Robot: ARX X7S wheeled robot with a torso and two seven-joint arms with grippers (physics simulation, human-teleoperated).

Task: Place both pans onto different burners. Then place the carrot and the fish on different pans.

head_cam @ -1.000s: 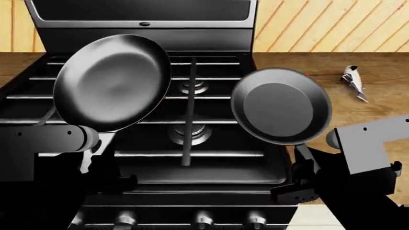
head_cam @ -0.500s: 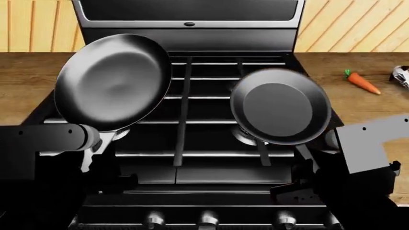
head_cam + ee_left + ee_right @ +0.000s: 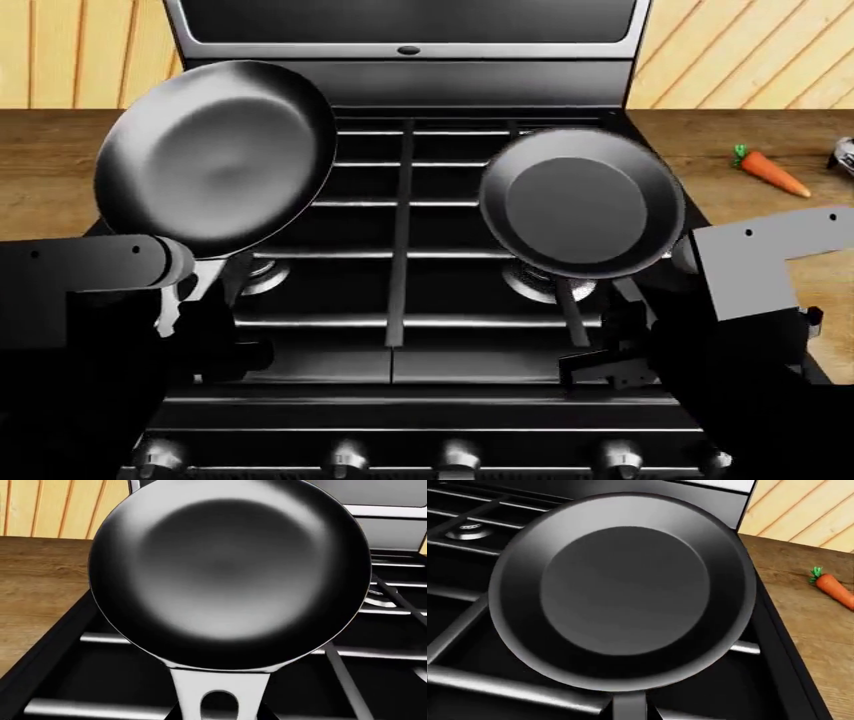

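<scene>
Head view: both pans are held up over the black stove [image 3: 400, 300], neither yet set down. Larger pan [image 3: 214, 155] hangs over the stove's left half, tilted, with its silver-grey handle [image 3: 180, 300] running back toward the left arm. Smaller pan [image 3: 581, 215] hangs over the stove's right half, dark handle [image 3: 577, 320] pointing back toward the right arm.

Left tool: fingers not visible in any view (the left wrist view shows only the handle's hole end at the frame edge), so I cannot tell how it is closed, though the raised pan implies a grip. Right tool: same, hidden below the handle in the right wrist view.

Key relation: front-left burner [image 3: 260, 275] sits just below the larger pan's near rim; front-right burner [image 3: 541, 285] lies almost directly under the smaller pan's near edge. Each pan's long axis runs front-to-back across the stove, so the likely move is a lowering onto the grates.

Carrot [image 3: 771, 172] lies on the wooden desk [image 3: 747, 215] right of the stove, nearer the right arm. A pale object at the desk's far right edge may be the fish; too cropped to confirm.
</scene>
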